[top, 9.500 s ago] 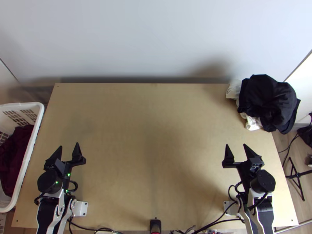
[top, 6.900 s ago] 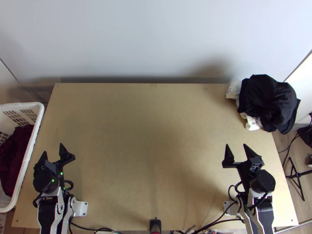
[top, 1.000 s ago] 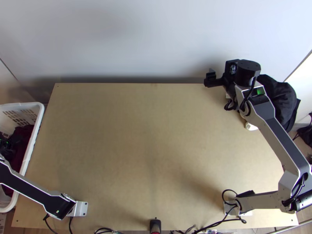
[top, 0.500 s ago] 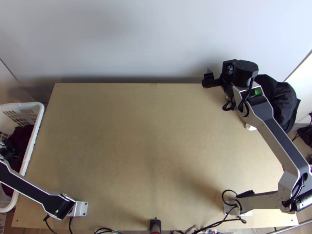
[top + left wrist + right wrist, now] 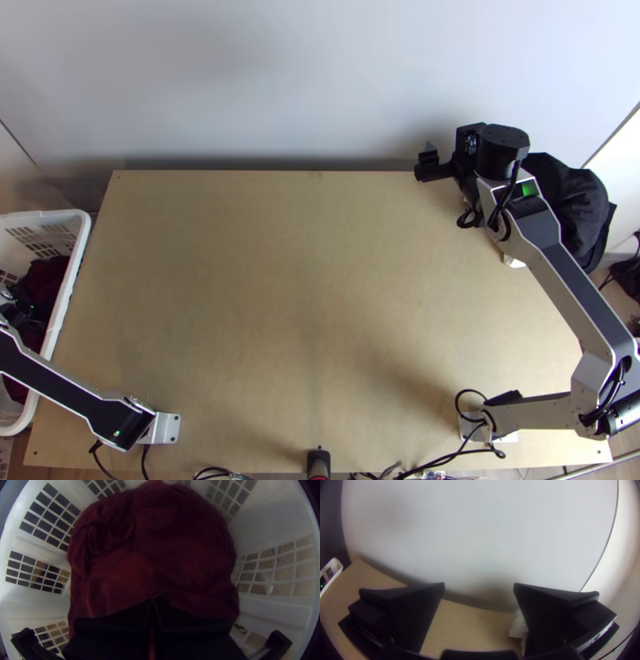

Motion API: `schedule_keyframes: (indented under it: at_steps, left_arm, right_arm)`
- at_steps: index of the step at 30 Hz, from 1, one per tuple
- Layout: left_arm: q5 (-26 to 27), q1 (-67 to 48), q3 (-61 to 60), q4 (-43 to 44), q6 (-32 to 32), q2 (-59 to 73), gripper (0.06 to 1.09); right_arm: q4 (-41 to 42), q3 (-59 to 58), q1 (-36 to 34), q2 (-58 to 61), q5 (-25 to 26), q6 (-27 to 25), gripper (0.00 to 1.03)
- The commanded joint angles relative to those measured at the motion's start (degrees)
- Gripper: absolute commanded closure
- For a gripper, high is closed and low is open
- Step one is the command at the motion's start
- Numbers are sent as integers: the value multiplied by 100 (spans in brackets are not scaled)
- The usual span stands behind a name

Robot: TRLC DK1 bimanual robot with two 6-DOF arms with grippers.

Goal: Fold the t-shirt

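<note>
The left end effector (image 5: 24,310) reached the maroon t-shirt (image 5: 156,553) (bunched).

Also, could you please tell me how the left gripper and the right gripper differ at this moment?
The left gripper has its fingers closed on the dark red cloth, while the right gripper has its fingers wide apart, holding nothing. The left gripper is down inside the white basket, whereas the right gripper is up by the table's far edge, toward its right end. Both have black fingers.
</note>
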Motion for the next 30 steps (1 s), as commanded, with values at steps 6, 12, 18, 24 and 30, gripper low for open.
schedule_keyframes:
  at_steps: [6,12,18,24,30]
  left_arm:
    - [52,35,33,-33,-122,-416,105]
    - [817,61,227,-419,-553,-1356,105]
    - [1195,-36,1088,-1421,-870,-1813,105]
    - [1379,-150,1528,-1685,-1116,-2191,105]
    - [1599,-211,2178,-2300,-1335,-2288,105]
  right_arm:
    - [87,-39,5,-17,93,-44,7]
    - [184,-48,5,-9,128,-70,7]
    - [202,-101,5,-44,163,-70,7]
    - [272,-329,5,-202,207,-70,7]
    - [342,-531,-13,-342,268,-79,7]
